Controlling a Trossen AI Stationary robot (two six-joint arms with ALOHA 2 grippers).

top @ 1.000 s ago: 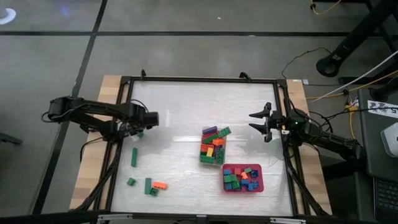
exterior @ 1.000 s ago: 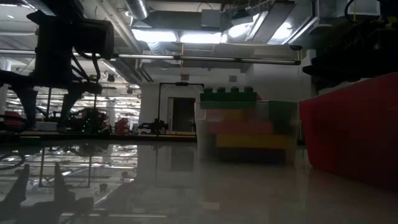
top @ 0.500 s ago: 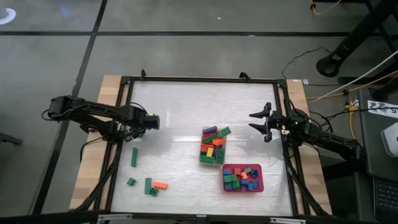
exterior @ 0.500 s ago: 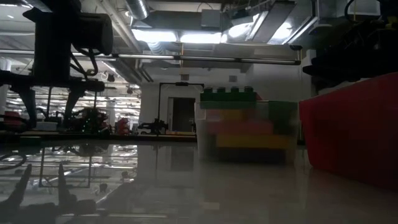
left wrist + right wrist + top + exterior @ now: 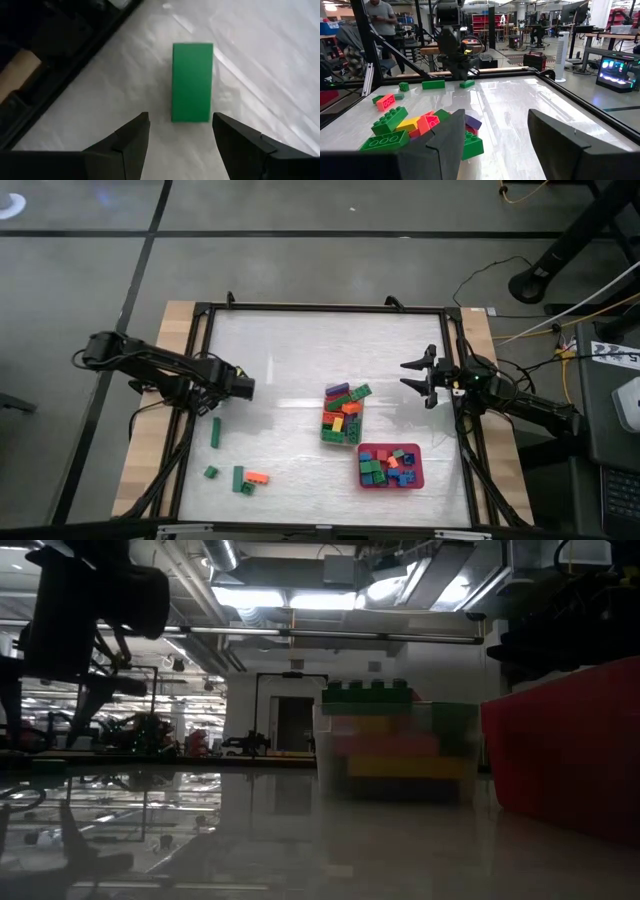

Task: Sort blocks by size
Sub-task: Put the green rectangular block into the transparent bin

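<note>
**Trainee:** Where do I stand with the long green bar (image 5: 192, 82)?

**Coach:** Your left gripper (image 5: 181, 136) hangs just above it, near the table's black frame (image 5: 190, 420), fingers about half open and holding nothing. In the left wrist view the bar lies flat between your fingertips and a little ahead of them, its long axis pointing away from you.

**Trainee:** So drop and squeeze?

**Coach:** I'd nudge forward first so the fingers straddle the bar's middle, not its near end. Close across the narrow width; a grip at the tip would likely let it swing.

**Trainee:** And after that?

**Coach:** My guess is it goes to the clear tub (image 5: 341, 420), well away from the frame toward the table's middle, where other long bricks are stacked. The red tray (image 5: 391, 465) just beside that tub holds the short ones.

**Trainee:** The right arm?

**Coach:** The right gripper (image 5: 418, 377) waits beyond the tub, open and empty. Five more blocks (image 5: 240, 478) lie near the frame too; leave them for now
</note>
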